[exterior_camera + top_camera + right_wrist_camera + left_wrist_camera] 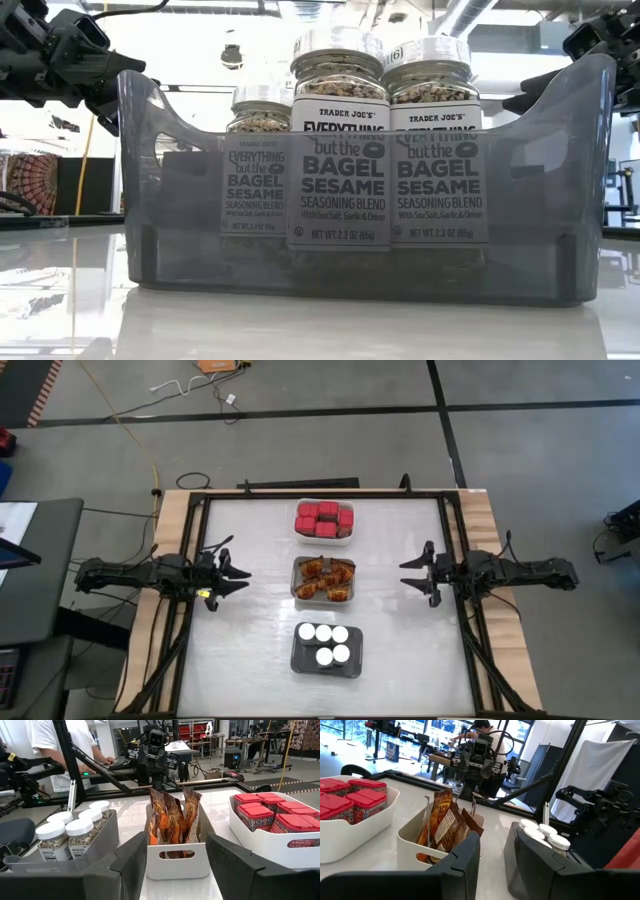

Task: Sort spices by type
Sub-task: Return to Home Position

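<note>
The left gripper (pixel 240 576) hangs over the tabletop (pixel 400 660) near the middle of its left edge. Its fingers are partly open with nothing between them. The right gripper (pixel 405 576) mirrors it near the middle of the right edge, open wider but just as bare. Both point inward at the row of trays and stand well apart from it. I read this as a parked pose, since no loose spice lies on the bare surface for either arm to fetch.

The three kinds sit in three trays lined up down the centre of the tabletop, from the far edge, away from the low camera, to the near edge.
- **Red containers:** The red containers (pixel 324 518) are packed side by side in a white tray (pixel 270 852) closest to the far edge.
- **Packets:** The orange-brown packets (pixel 325 578) stand on end, leaning on one another, in the pale middle tray (pixel 175 865) directly between the two grippers.
- **Jars:** The jars (pixel 325 640) show five white lids from above. They stand upright in the dark grey tray (pixel 555 200) closest to the near edge, labels facing the low camera.

Each kind keeps to its own tray, so the sorting looks finished.

The tabletop is white and glossy and throws back reflections. A dark rail frame (pixel 447 520) bounds it, with a strip of wood (pixel 487 520) outside the rails. Around the table lies a grey floor (pixel 540 450). The wrist views look into a workshop of benches and equipment, where a person in a white top (pixel 45 735) stands at a bench beyond the left edge.
</note>
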Robot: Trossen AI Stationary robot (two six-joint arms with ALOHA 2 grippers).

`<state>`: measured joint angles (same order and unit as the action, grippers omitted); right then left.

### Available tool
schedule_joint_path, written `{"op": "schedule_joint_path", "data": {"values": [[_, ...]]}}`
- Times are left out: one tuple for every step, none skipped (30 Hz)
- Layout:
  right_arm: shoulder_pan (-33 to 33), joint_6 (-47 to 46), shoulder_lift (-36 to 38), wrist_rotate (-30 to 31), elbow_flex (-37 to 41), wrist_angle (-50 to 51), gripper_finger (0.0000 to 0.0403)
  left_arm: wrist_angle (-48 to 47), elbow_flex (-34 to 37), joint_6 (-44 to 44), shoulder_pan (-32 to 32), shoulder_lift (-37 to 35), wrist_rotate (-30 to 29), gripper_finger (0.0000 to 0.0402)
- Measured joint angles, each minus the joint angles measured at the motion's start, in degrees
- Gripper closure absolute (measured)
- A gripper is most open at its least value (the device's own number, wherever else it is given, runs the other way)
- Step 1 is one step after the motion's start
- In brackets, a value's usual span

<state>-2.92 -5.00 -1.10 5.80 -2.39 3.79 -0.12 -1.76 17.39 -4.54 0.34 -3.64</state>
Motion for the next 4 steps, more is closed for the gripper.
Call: {"op": "schedule_joint_path", "data": {"values": [[0.00, -0.07, 0.00, 0.02, 0.00, 0.00, 0.0173, 0.00, 0.00, 0.00, 0.00, 0.00, 0.00, 0.0288], [0.00, -0.11, 0.00, 0.02, 0.00, 0.00, 0.0173, 0.02, 0.00, 0.00, 0.00, 0.00, 0.00, 0.0288], [0.00, -0.11, -0.02, 0.02, 0.00, 0.02, 0.0173, 0.02, 0.00, 0.00, 0.00, 0.00, 0.00, 0.0288], [0.00, -0.11, -0.01, 0.02, 0.00, 0.00, 0.0173, 0.02, 0.00, 0.00, 0.00, 0.00, 0.00, 0.0288]]}}
